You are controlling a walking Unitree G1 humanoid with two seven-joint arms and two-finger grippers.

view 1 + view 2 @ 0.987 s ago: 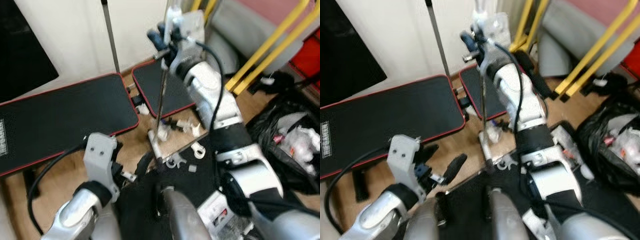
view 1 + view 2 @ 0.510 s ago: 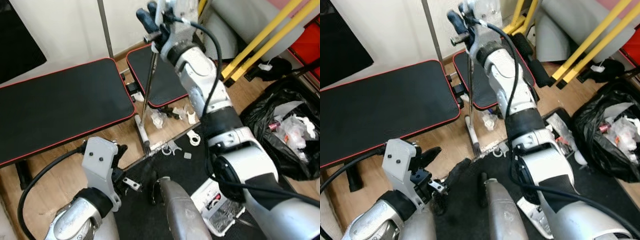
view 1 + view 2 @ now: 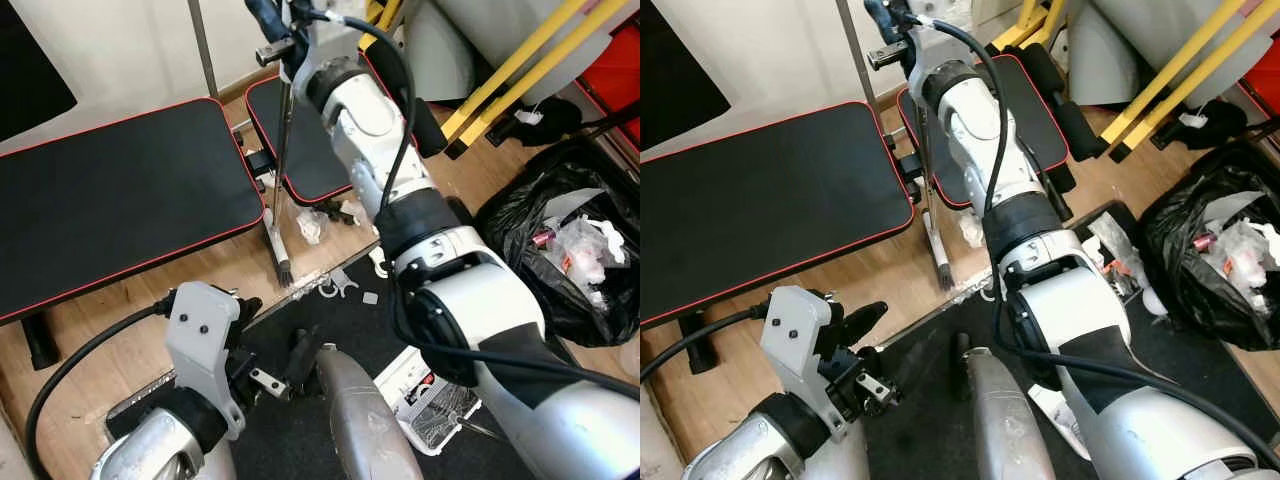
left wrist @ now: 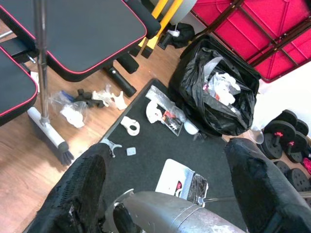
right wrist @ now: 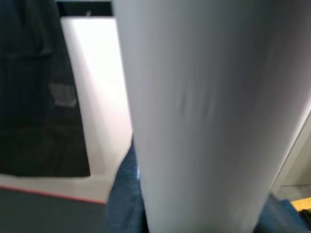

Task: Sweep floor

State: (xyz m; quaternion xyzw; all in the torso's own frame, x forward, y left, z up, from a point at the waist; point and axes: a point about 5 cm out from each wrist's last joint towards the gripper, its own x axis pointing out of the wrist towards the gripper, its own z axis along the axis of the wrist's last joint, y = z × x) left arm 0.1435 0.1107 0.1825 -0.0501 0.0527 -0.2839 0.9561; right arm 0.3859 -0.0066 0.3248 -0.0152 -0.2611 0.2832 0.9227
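Hanging low at the bottom left, the left gripper [image 3: 865, 350] sits idle with fingers spread, holding nothing. Mid-frame, the broom [image 3: 281, 190] bristles rest on the wood floor [image 3: 120, 310] beside scattered white scraps [image 3: 345, 287]. Top centre, the right gripper [image 3: 275, 25] clamps the pole up high, probably for reach.

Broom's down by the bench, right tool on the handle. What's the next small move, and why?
Probably draw the broom head in a short stroke toward the black mat. The right tool grips the handle, the bristles sit on the wood floor, and white scraps lie just beside them, by the mat edge.
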